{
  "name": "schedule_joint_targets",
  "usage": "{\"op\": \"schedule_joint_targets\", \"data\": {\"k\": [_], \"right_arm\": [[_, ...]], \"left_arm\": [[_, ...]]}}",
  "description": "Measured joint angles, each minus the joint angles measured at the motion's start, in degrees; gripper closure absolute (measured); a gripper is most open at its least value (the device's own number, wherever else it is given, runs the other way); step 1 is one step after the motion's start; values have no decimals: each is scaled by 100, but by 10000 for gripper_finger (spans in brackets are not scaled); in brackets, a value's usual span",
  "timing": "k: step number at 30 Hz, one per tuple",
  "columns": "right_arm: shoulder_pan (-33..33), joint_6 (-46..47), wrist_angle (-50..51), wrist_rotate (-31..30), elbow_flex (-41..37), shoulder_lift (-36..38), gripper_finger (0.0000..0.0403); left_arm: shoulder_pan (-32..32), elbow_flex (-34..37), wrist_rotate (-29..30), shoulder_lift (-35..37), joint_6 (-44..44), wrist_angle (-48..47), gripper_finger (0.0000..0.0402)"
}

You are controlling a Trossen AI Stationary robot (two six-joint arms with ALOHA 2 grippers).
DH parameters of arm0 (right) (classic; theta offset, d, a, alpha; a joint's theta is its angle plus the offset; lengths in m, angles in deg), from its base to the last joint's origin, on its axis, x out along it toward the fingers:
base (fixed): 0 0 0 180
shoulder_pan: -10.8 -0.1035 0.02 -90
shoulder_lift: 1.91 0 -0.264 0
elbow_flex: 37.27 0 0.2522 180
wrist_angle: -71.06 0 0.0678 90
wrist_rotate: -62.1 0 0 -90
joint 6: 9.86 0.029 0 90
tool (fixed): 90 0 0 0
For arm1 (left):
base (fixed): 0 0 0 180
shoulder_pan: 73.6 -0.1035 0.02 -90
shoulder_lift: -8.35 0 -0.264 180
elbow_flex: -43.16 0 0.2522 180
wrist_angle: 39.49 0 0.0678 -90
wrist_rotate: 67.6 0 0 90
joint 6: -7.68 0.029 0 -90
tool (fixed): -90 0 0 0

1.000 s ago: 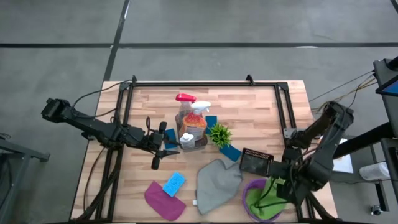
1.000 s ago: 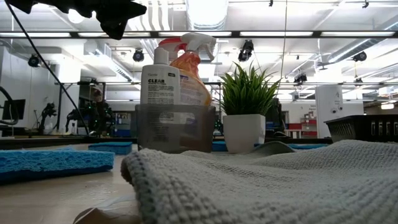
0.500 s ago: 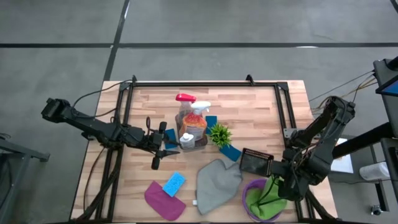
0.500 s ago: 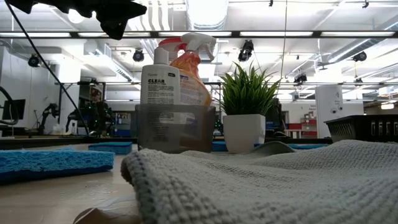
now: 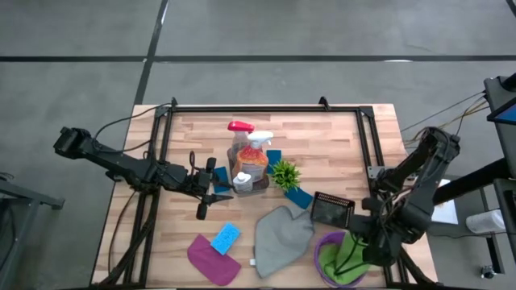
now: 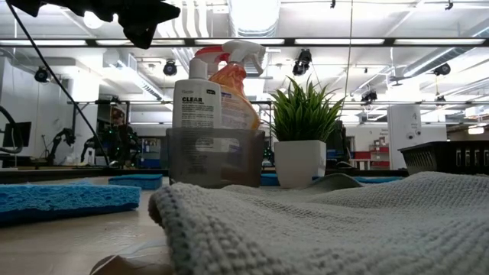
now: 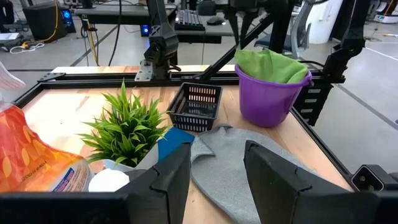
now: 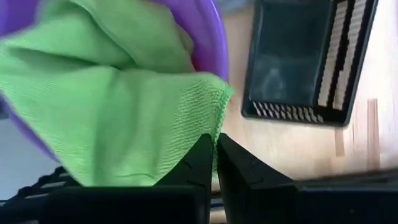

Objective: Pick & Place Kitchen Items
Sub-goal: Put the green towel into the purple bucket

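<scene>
The table is a light wooden top inside a black frame. On its near right corner stands a purple bucket, and the green cloth lies in it, one corner hanging over the rim. The right gripper is just above this rim with its two fingers closed together; they meet beside the edge of the cloth, and I cannot tell if any fabric is caught between them.

I think this is the risk: if a thread of the loose weave is pinched, lifting the arm could pull the cloth out of the bucket again, or tip the light bucket. The black basket stands just beside and could be pushed.

The cloth is bright green, a soft knit, crumpled in folds and filling the bucket. The grey cloth lies flat near the middle, the magenta cloth and a blue sponge near the front left.

The left gripper hovers beside the spray bottles, half open, holding nothing.
</scene>
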Motion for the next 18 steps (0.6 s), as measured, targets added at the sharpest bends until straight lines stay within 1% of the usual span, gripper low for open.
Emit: {"op": "schedule_joint_targets", "data": {"k": [5, 9, 15, 18], "right_arm": [[0, -368, -12, -315, 491, -227, 385], [5, -766, -250, -406, 763, -501, 385], [76, -1324, -857, -415, 843, -982, 385], [128, -1458, -885, -336, 834, -1278, 385]], "left_arm": [[0, 0, 0, -1, 0, 0, 246], [0, 0, 0, 0, 0, 0, 246], [0, 0, 0, 0, 0, -13, 246], [0, 0, 0, 0, 0, -16, 246]]}}
